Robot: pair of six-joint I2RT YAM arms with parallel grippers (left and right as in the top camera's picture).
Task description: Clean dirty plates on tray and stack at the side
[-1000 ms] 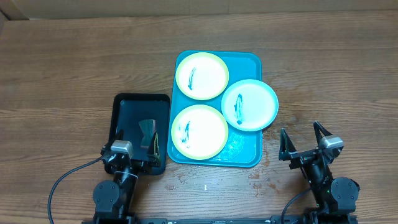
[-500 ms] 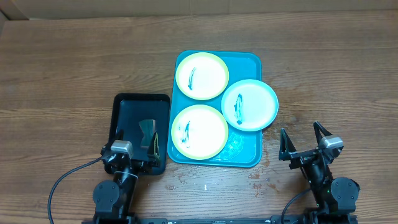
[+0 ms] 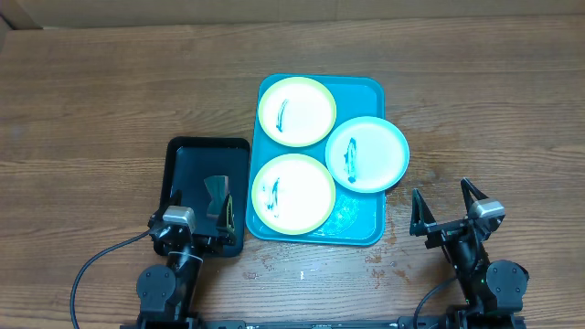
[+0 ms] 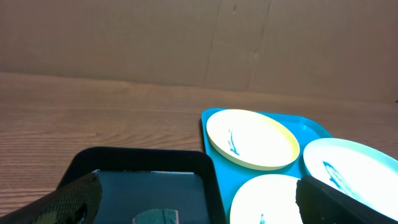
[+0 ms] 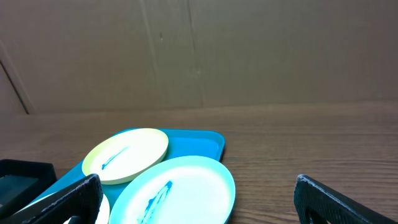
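Right gripper (image 3: 441,208) is sitting with fingers spread wide, just right of the tray's (image 3: 358,223) near corner. Left gripper (image 3: 199,217) is also gaping, hovering over the black tray (image 3: 190,160) just left of it. Three smeared plates (image 3: 296,111) are lying on the tray, with the blue-rimmed plate (image 3: 366,153) overhanging its right rim. Both arms are staying put since the earlier frames.

Turquoise tray (image 3: 361,224), white plates (image 3: 302,110) smeared dark
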